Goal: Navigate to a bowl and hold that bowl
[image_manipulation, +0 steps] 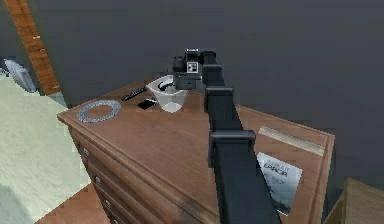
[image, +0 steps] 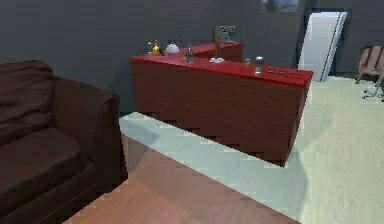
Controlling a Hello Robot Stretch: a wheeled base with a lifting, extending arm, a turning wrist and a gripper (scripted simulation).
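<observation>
Nearly done: arm at bowl, hold unproven

Judged as navigation finished: arm (image_manipulation: 228, 135) stretched across a wooden dresser (image_manipulation: 150, 135), gripper (image_manipulation: 172, 88) at a pale bowl (image_manipulation: 166, 100) standing on the top toward its far left. Cannot tell gripper's state, nor whether anything held. Left to do: lifting the bowl clear. Print on a white sheet (image_manipulation: 278, 172) too small to read.

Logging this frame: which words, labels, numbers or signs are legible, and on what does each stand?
Nothing can be read.
White booklet on the wooden dresser: dark print, too blurred to read.
White squares at the far end of the arm: black marks, no legible letters or digits.
Small items on the red counter: too small to show labels.
</observation>
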